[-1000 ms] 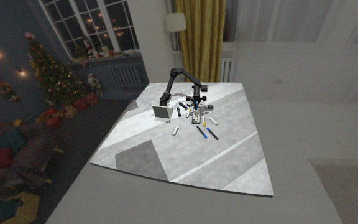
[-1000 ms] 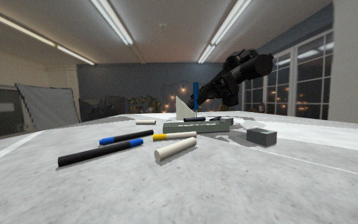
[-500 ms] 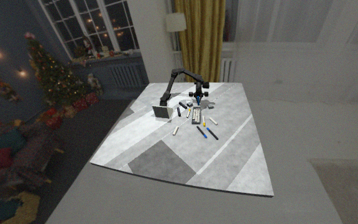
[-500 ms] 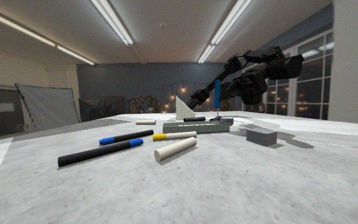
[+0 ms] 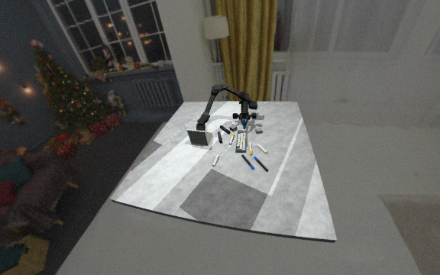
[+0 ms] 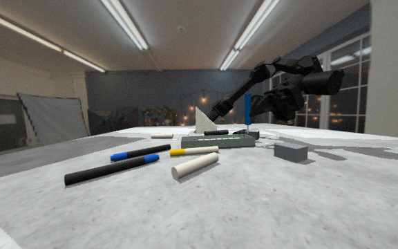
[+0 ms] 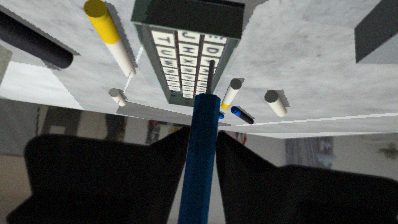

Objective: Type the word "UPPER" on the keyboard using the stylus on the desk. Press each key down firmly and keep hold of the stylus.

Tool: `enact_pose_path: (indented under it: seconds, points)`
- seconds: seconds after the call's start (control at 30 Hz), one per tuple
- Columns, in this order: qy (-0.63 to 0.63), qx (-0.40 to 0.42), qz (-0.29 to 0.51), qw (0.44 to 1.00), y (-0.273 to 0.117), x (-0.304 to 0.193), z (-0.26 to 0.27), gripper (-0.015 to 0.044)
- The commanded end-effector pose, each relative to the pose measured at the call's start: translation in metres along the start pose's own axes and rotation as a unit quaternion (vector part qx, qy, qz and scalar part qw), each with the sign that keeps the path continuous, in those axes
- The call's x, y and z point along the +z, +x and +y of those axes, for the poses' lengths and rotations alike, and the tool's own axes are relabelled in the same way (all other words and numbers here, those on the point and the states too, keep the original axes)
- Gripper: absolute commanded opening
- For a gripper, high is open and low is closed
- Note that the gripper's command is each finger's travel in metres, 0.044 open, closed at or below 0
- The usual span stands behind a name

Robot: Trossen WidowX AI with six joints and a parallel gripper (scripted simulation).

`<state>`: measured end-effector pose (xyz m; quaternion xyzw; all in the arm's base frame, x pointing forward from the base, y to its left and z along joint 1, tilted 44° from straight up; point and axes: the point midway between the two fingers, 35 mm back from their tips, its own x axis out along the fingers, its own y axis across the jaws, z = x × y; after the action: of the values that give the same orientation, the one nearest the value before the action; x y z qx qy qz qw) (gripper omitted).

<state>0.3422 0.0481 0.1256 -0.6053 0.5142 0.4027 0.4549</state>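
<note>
Tool (image 5: 244, 119) (image 6: 251, 108) (image 7: 203, 136) closed on blue stylus (image 5: 244, 124) (image 6: 248, 108) (image 7: 201, 155), gripping it upright, thin tip down. Stylus at arm-side end of keyboard (image 5: 241, 141) (image 6: 218, 142) (image 7: 187, 19); whether tip touches key, cannot tell. In exterior view, grey block (image 5: 258, 131) (image 6: 291, 152) (image 7: 377, 40) on tabletop (image 5: 224, 198) (image 6: 240, 204) (image 7: 295, 30), right of keyboard; white cylinder (image 5: 262, 148) (image 6: 195, 166) (image 7: 278, 105) in front of keyboard; slanted panel (image 5: 199, 137) (image 6: 204, 122) behind keyboard.

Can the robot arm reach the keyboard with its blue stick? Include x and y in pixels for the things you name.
Probably yes: the gripper (image 5: 244, 119) (image 7: 203, 136) holds the blue stylus (image 5: 244, 123) (image 6: 248, 108) (image 7: 200, 155) upright near one end of the keyboard (image 5: 237, 150) (image 6: 218, 142) (image 7: 187, 14), and nothing seems to block its way.
</note>
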Motion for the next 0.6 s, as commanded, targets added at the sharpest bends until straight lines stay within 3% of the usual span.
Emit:
enact_pose_path:
  seconds: [0.0,0.03,0.13,0.57]
  points:
    - [0.003,0.004,0.003,1.000,0.0050,0.0025,0.0011,0.0000]
    - [0.003,0.004,0.003,1.000,0.0050,0.0025,0.0011,0.0000]
    - [0.003,0.004,0.003,1.000,0.0066,0.0050,-0.0003,0.0079]
    - [0.003,0.004,0.003,1.000,0.0066,0.0050,-0.0003,0.0081]
